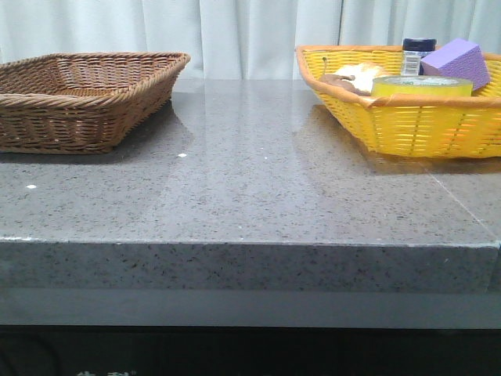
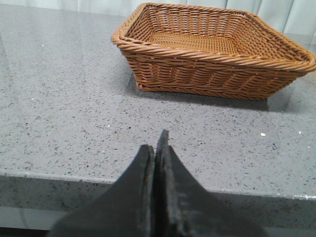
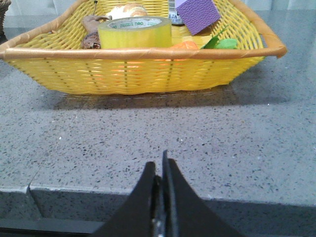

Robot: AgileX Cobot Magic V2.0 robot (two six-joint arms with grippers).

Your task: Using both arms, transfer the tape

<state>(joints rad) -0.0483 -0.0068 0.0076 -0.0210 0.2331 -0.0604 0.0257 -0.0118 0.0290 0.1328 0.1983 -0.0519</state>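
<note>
The tape (image 1: pixel 421 85), a wide yellow translucent roll with a white core and green lettering, lies flat in the yellow basket (image 1: pixel 407 129) at the back right of the table. It also shows in the right wrist view (image 3: pixel 134 32), near the basket's front wall. My right gripper (image 3: pixel 159 165) is shut and empty, at the table's near edge, well short of the yellow basket (image 3: pixel 148 74). My left gripper (image 2: pixel 155 143) is shut and empty, at the near edge facing the brown wicker basket (image 2: pixel 212 54). Neither arm shows in the front view.
The brown basket (image 1: pixel 78 98) at the back left holds nothing that I can see. The yellow basket also holds a purple block (image 1: pixel 458 61), a dark-capped jar (image 1: pixel 417 52), a brownish lump (image 1: pixel 356 78) and an orange and green thing (image 3: pixel 207 44). Grey stone table (image 1: pixel 250 180).
</note>
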